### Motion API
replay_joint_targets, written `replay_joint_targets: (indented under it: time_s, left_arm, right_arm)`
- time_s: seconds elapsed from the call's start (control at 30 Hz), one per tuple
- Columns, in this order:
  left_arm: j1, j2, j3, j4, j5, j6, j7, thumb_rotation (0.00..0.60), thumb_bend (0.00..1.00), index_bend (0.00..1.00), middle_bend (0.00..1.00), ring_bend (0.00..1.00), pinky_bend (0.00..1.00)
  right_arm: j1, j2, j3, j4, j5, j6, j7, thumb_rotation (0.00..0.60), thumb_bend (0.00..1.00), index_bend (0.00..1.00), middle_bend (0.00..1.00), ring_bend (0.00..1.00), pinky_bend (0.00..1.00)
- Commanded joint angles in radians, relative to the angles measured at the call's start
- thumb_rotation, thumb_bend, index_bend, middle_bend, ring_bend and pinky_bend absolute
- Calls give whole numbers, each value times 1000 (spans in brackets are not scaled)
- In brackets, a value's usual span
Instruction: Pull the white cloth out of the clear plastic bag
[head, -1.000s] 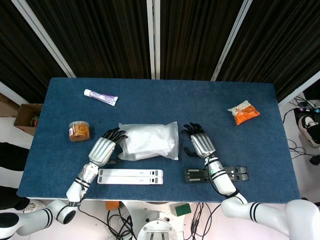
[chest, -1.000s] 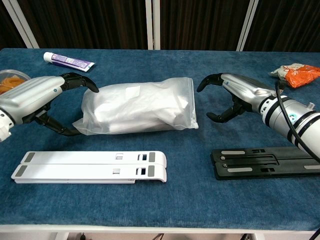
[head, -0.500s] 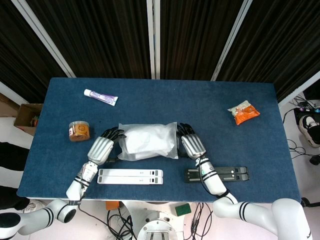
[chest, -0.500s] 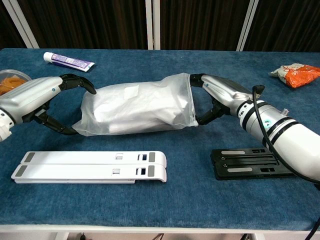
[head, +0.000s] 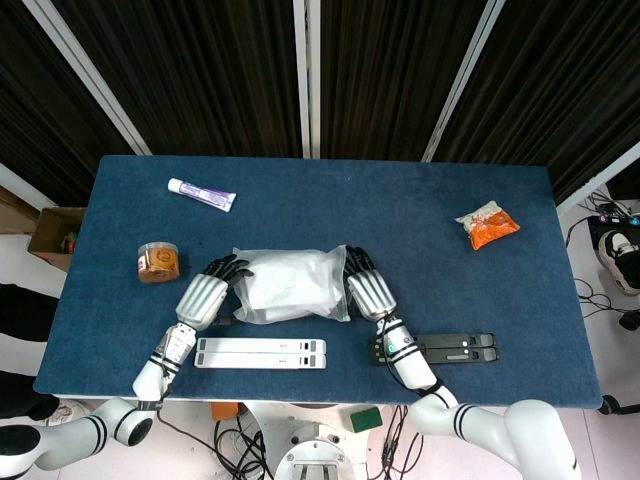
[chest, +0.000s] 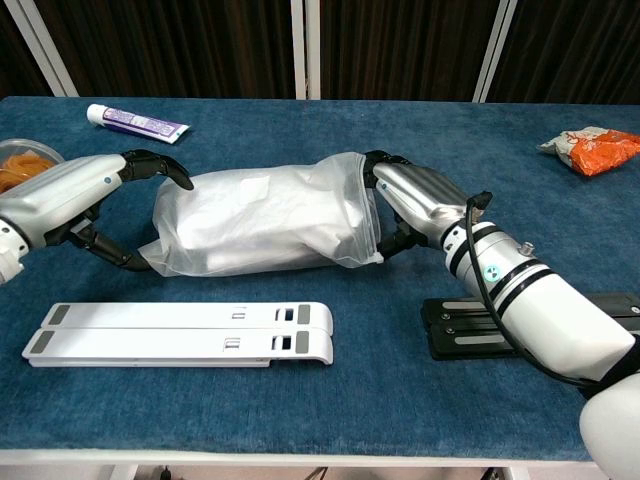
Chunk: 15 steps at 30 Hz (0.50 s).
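Observation:
A clear plastic bag (head: 291, 284) (chest: 262, 216) with the white cloth inside lies on its side at the middle of the blue table, mouth toward the right. My right hand (head: 368, 293) (chest: 417, 199) is pressed against that mouth, with its fingers arched over the rim and its thumb below it. My left hand (head: 205, 295) (chest: 68, 196) brackets the bag's closed left end, fingers spread above and thumb beneath, just touching the plastic. Neither hand is clamped on the bag. The cloth is wholly inside.
A white folded stand (head: 261, 352) (chest: 180, 333) lies in front of the bag, and a black one (head: 445, 347) (chest: 470, 325) under my right forearm. A toothpaste tube (head: 201, 194), an orange snack cup (head: 159, 262) and an orange packet (head: 488, 224) lie further off.
My right hand has moved left from beside the bag to its mouth, pushing the bag a little leftward and bunching it. The left hand has barely moved.

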Motion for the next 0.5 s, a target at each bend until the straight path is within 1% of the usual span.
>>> replay_joint_targets:
  time_s: [0.03,0.1,0.17,0.3,0.37,0.5]
  left_arm:
    - [5,5,3,-6,2,6,0,600,133,267,166,92,163]
    - [9,10,4,-11,4,15,-1,600,133,268,165,92,163]
    - [15,17,6,-18,9,27,-4,600,133,268,165,92,163]
    - [25,29,15,-27,19,44,-5,600,132,270,165,92,163]
    - [28,34,19,-31,24,49,-5,600,133,270,166,92,163]
    - [36,38,24,-38,31,63,-9,600,132,277,166,92,163]
  right_arm:
    - [28,-147,-22,239,-67,90,88,600,385,593,239,7,52]
    - [34,-153,-28,268,-72,103,106,600,498,674,284,31,52]
    - [37,-153,-19,277,-59,125,127,600,600,734,320,66,52]
    - [41,-153,2,291,-29,149,165,600,738,798,355,99,54]
    - [41,-153,7,301,-20,157,181,600,773,806,359,103,56]
    - [33,-153,14,341,-9,177,206,600,778,807,359,103,57]
